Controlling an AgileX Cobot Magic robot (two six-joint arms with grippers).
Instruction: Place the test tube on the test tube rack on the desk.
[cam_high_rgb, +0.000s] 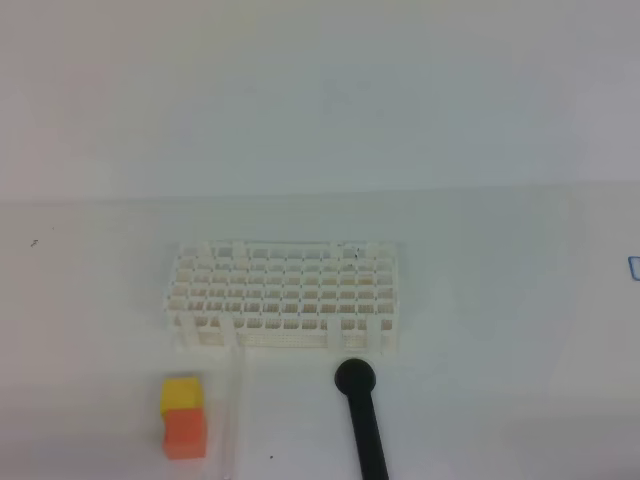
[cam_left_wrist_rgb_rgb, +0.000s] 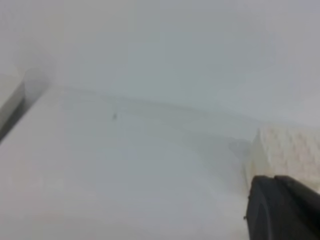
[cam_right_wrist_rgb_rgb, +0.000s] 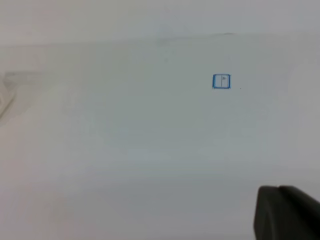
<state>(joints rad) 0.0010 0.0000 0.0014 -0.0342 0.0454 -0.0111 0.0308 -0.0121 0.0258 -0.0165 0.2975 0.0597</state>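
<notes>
The white lattice test tube rack (cam_high_rgb: 285, 297) stands on the white desk (cam_high_rgb: 500, 330) in the middle of the exterior high view. The test tube (cam_high_rgb: 237, 410) is a faint clear line lying on the desk, running from the rack's front left toward the near edge. Neither gripper shows in that view. In the left wrist view a black finger (cam_left_wrist_rgb_rgb: 280, 210) fills the lower right corner, with the rack's corner (cam_left_wrist_rgb_rgb: 287, 152) just beyond it. The right wrist view shows a black finger (cam_right_wrist_rgb_rgb: 285, 212) over bare desk. Both grippers are shut, and nothing shows in them.
A yellow-and-orange block (cam_high_rgb: 183, 417) sits left of the tube. A black rod with a round knob (cam_high_rgb: 362, 415) lies right of it, its knob near the rack's front. A small blue square mark (cam_right_wrist_rgb_rgb: 221, 81) is on the desk at the right (cam_high_rgb: 634, 266).
</notes>
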